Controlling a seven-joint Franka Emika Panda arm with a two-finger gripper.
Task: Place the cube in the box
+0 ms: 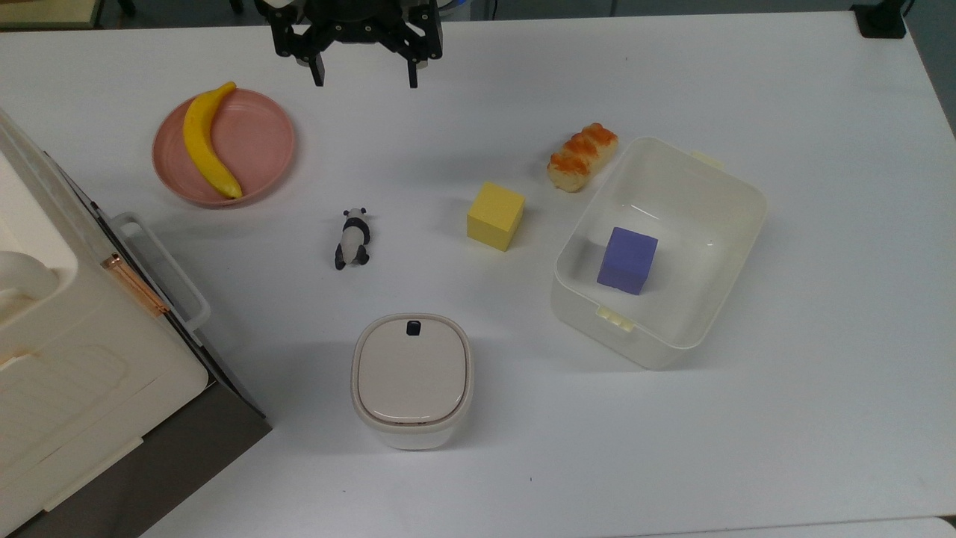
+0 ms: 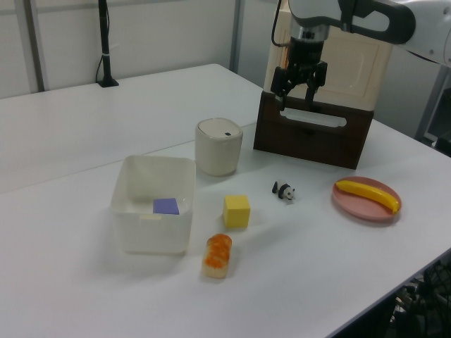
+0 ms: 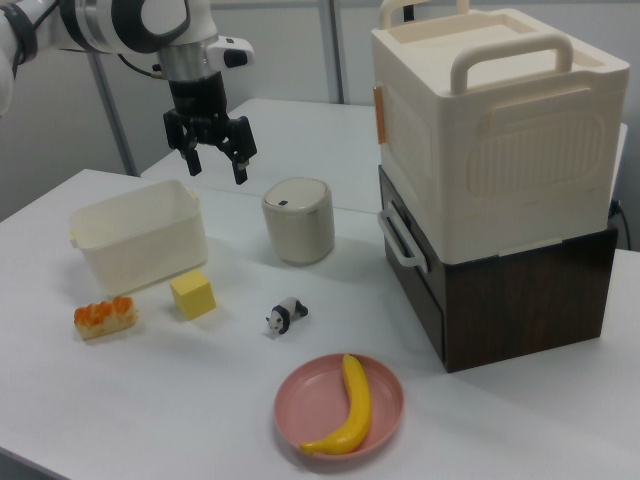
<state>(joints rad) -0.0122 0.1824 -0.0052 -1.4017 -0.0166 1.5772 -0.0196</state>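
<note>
The yellow cube (image 1: 496, 215) (image 2: 237, 210) (image 3: 193, 294) rests on the white table, just off the top view's left side of the box (image 1: 736, 194) (image 2: 134, 211) (image 3: 135, 245). That box is a milky-white tub with a purple cube (image 1: 627, 260) (image 2: 166, 205) inside. My gripper (image 1: 366, 78) (image 2: 295, 95) (image 3: 217, 168) hangs open and empty high above the table, at the top view's upper edge, far from the yellow cube.
A bread roll (image 1: 582, 157) lies by the box. A panda figure (image 1: 352, 237), a pink plate (image 1: 261, 138) with a banana (image 1: 205, 146), and a lidded white canister (image 1: 412, 377) stand around. A stacked cream and brown case (image 3: 500, 180) fills the top view's lower left.
</note>
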